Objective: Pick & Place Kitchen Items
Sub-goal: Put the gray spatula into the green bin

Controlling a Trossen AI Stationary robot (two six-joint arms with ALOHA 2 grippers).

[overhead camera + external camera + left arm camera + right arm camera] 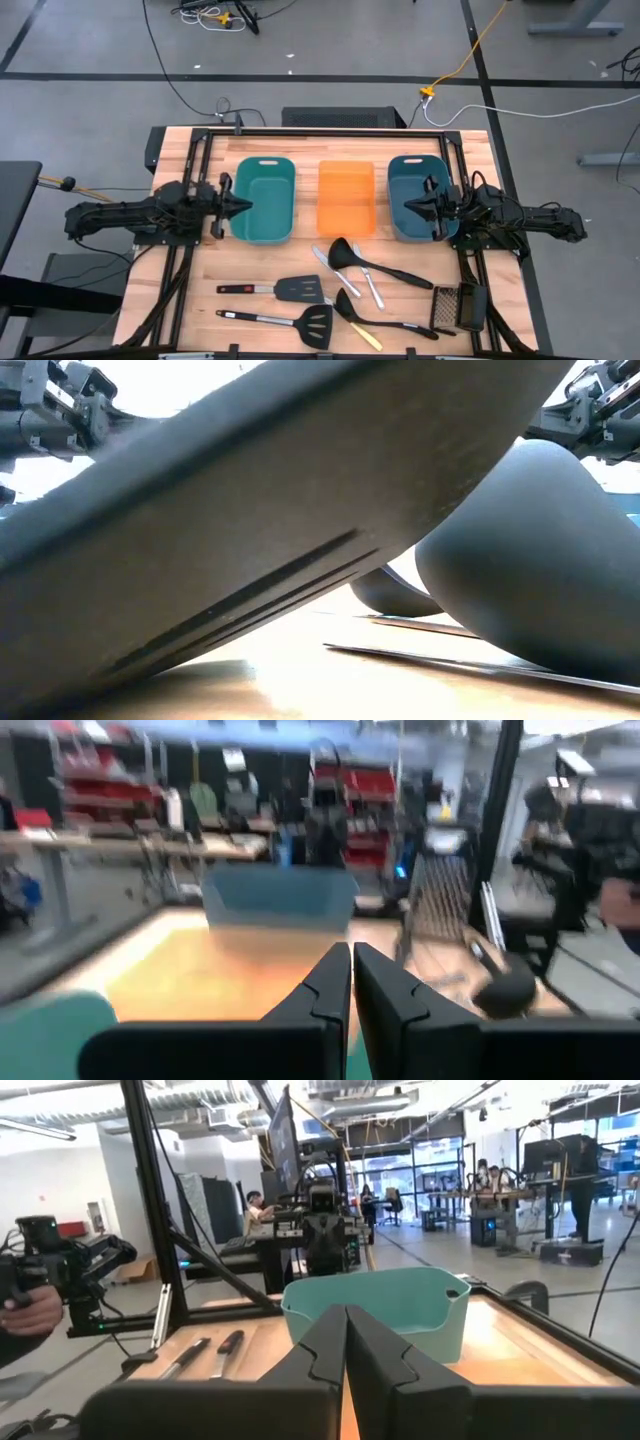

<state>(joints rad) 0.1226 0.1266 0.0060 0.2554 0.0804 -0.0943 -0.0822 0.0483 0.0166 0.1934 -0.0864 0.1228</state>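
Both grippers: we see left gripper (243, 207) and right gripper (409, 207) pinched closed, empty.
Utensils (340, 292): probably light, stiff, slick; we would grasp handles mid-length.

light: bright, even overhead | left wrist view: motion-blurred | low view: foreground unfocused, background overexposed

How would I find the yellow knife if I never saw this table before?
Start at the orange tray in the middle of the wooden table, between the two teal tubs, then look down to the pile of utensils at the front edge. The yellow knife lies near that edge, slanted, between a black slotted spatula and a black ladle. It is the only yellow utensil.
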